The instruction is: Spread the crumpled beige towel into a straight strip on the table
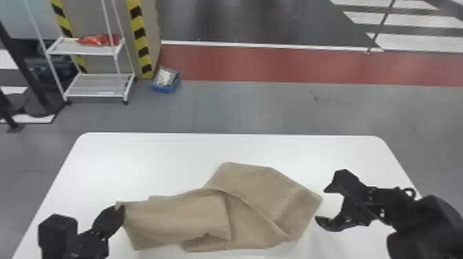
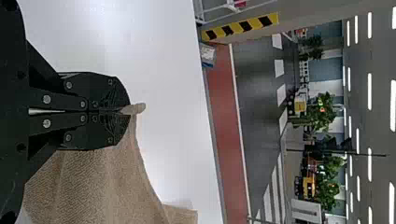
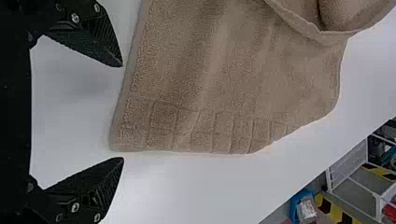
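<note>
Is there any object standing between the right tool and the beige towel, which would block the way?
Nothing visible stands between the right tool and the towel; its open fingers face the towel's corner, with only white table between them. The left tool grips the towel's other end.

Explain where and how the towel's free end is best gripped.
Probably at the corner of the towel nearest the right gripper, pinched across its edge from the robot's right. It lies spread rather than bunched, close to the open fingers, and the left gripper holds the opposite end.
</note>
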`<act>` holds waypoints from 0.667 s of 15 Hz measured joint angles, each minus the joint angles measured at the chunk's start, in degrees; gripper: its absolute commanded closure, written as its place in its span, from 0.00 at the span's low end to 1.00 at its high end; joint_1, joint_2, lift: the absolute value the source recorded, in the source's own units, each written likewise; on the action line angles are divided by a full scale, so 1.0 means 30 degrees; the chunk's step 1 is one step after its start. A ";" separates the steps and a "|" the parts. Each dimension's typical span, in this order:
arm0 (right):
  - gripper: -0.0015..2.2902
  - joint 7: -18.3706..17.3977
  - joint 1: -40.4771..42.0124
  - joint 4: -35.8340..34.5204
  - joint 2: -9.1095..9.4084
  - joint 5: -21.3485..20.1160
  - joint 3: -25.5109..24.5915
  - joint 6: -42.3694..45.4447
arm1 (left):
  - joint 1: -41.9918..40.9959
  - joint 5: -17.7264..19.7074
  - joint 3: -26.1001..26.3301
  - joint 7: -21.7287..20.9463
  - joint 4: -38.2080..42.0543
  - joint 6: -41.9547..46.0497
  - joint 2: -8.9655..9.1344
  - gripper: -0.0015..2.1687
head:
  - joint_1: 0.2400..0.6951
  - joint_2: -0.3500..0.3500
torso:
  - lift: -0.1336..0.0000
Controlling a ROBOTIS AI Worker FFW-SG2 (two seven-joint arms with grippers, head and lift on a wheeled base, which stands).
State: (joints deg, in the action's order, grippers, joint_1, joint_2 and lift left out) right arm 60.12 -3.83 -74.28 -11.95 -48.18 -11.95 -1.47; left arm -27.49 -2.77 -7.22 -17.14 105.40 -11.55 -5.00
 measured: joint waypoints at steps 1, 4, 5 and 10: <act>0.09 -0.0027 -0.0443 0.0638 -0.0001 0.0052 0.0101 -0.0065 | -0.0042 0.0004 -0.0016 -0.0001 0.0030 0.0044 0.0001 0.79 | 1.00 0.40 | 1.00; 0.10 -0.0150 -0.1813 0.2712 0.0017 0.0241 0.0205 -0.0164 | -0.0187 0.0013 -0.0096 -0.0024 0.0106 0.0185 0.0007 0.79 | 1.00 0.41 | 1.00; 0.13 -0.0150 -0.2142 0.3251 0.0037 0.0260 0.0208 -0.0195 | -0.0207 0.0023 -0.0152 -0.0048 0.0109 0.0214 0.0022 0.79 | 1.00 0.41 | 1.00; 0.15 -0.0006 -0.2976 0.4931 -0.0045 0.0486 0.0232 -0.0319 | -0.0244 0.0072 -0.0347 -0.0171 0.0109 0.0368 0.0058 0.79 | 1.00 0.42 | 1.00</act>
State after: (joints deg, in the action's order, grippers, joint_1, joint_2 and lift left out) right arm 60.10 -12.75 -59.48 -12.08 -46.72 -11.25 -2.43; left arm -28.22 -2.55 -8.26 -17.65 105.73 -10.44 -4.83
